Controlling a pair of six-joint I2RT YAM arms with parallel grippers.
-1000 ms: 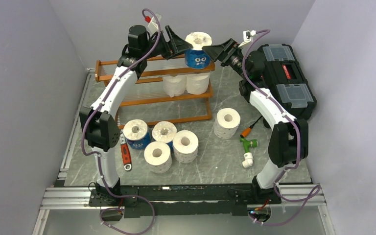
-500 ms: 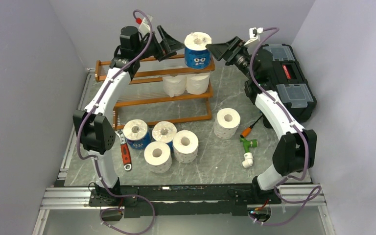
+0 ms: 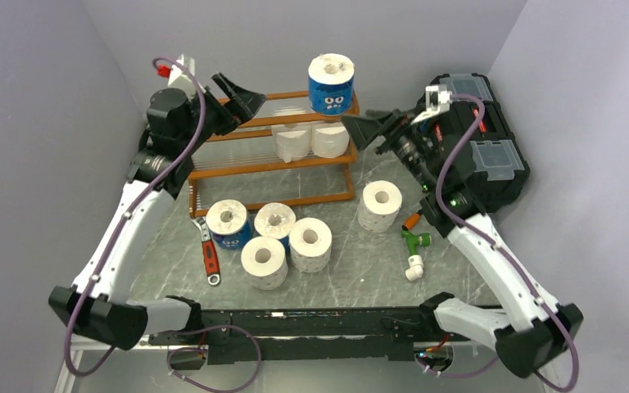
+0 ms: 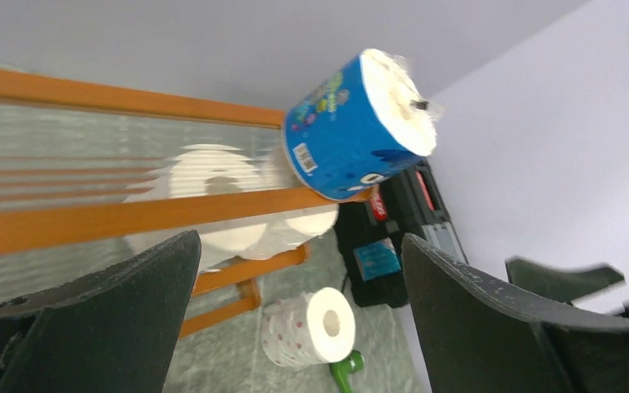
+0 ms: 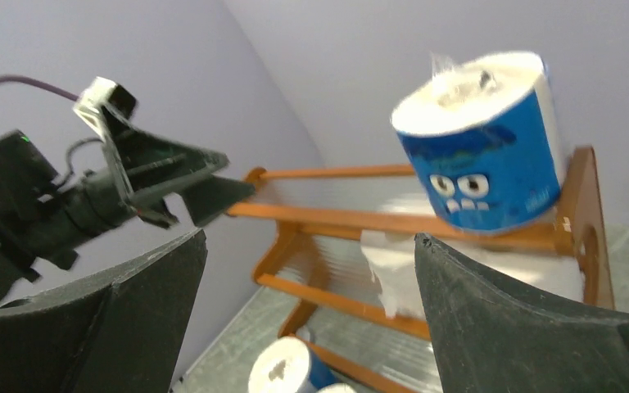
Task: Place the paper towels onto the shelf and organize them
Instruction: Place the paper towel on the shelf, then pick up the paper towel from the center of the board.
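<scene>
The shelf (image 3: 311,199) is standing at the far left of the desk (image 3: 352,270), carrying 3 paper towels. 1 blue-wrapped roll (image 3: 332,82) is upright at the right end of the top tier, and 2 white rolls (image 3: 328,139) are side by side on the middle tier. The left fingers (image 4: 106,319) and right fingers (image 5: 508,327) are spread wide, gripping nothing. 1 second ago they were closely flanking the blue-wrapped roll; now both are well apart from it and it is standing unaided. 5 rolls are waiting on the desk, cores pointing up. The lone white roll (image 3: 381,206) is lying below the right fingers, toward that arm's base, so the right arm is nearer. The cluster of 4 (image 3: 309,243) is sitting nearer the left arm.
</scene>
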